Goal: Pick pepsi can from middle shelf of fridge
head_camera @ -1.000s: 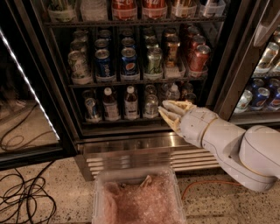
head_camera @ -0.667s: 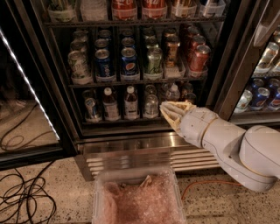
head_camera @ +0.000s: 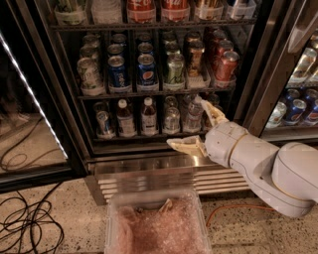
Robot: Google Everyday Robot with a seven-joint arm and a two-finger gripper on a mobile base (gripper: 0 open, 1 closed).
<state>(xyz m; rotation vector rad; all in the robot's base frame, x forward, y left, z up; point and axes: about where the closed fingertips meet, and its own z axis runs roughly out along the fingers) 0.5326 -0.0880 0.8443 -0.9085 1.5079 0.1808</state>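
The fridge point(head_camera: 175, 181) stands open before me, its steel grille at the bottom. The middle shelf point(head_camera: 154, 93) carries rows of mixed soda cans. The pepsi can point(head_camera: 147, 74), blue with the round globe logo, stands at the front of its row, just left of centre, between a blue can with white lettering point(head_camera: 118, 73) and a green can point(head_camera: 175, 70). My gripper point(head_camera: 191, 125) is open and empty. It hovers in front of the bottle shelf, below and to the right of the pepsi can. One finger point(head_camera: 185, 145) points left and the other finger point(head_camera: 213, 112) points up.
Small bottles point(head_camera: 148, 117) fill the shelf below, and red cola cans point(head_camera: 139, 9) the shelf above. A clear bin point(head_camera: 158, 225) with pinkish contents sits on the floor before the grille. Black cables point(head_camera: 25, 223) lie at the left. More cans point(head_camera: 296, 110) stand in the right compartment.
The fingers have spread apart from a near-shut pose, and the wrist has stayed at about the same height. The cans have not moved.
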